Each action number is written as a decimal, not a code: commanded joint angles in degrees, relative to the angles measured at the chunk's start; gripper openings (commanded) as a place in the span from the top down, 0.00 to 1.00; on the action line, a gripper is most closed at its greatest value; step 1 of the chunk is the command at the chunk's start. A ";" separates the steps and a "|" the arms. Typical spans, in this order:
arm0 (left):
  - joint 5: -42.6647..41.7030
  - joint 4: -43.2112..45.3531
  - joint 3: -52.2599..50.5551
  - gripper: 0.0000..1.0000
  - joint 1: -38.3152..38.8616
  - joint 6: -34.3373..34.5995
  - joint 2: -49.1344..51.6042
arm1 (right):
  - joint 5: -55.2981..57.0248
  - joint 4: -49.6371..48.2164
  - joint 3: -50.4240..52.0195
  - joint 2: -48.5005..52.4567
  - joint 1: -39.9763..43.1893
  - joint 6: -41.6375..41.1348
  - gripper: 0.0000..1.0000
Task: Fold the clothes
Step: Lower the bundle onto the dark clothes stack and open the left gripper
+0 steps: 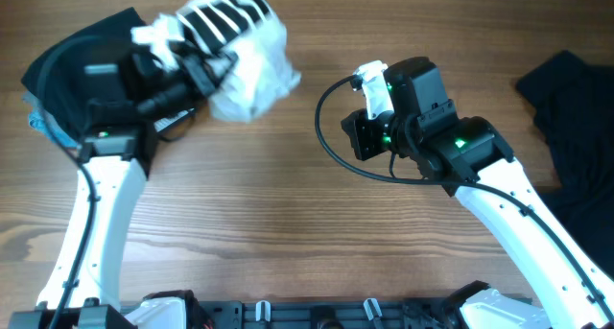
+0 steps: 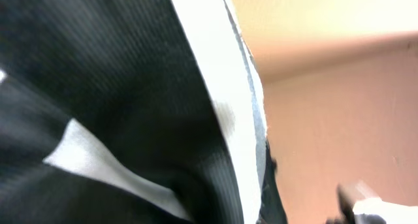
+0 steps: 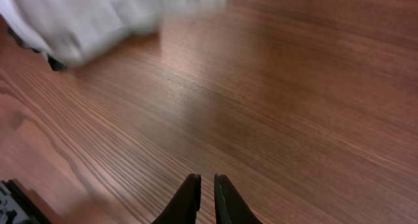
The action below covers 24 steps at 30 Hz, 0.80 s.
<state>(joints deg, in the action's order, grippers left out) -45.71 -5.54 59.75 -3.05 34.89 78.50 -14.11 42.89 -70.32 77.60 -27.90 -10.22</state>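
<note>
Cotton, white and limp, is bunched into a crumpled lump with bold black stripes printed across its top. This T-shirt (image 1: pixel 251 75) sits at the upper left of the overhead view, gathered at the left tool (image 1: pixel 216 68), which is clamped on a fold of it. Close up from the left wrist, the cloth is blurred, showing finely ribbed black beside a smooth white band. The right tool (image 3: pixel 206 191) hovers over bare bench (image 1: pixel 288 223), which is warm brown wood with long straight grain. Its dark tapered fingers are nearly together with only a thin slit between them, holding nothing. A loose black garment (image 1: pixel 566 118) lies rumpled at the right edge, and more dark cloth (image 1: pixel 58 70) lies beneath the left arm.
</note>
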 commanded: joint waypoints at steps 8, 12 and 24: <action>13.03 7.15 0.81 0.96 -19.30 -1.77 5.46 | -0.11 2.34 0.04 0.24 0.24 -3.91 0.88; 12.61 6.80 0.81 0.96 -25.14 -3.21 11.56 | -0.11 3.41 0.04 0.24 0.24 -4.48 0.88; 9.92 -5.07 3.19 0.00 -42.93 -6.25 14.36 | -0.96 4.76 0.04 0.22 0.24 -5.03 0.91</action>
<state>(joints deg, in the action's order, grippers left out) -34.11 -6.00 60.49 -39.97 31.44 95.85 -14.13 47.57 -70.32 77.67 -27.90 -14.33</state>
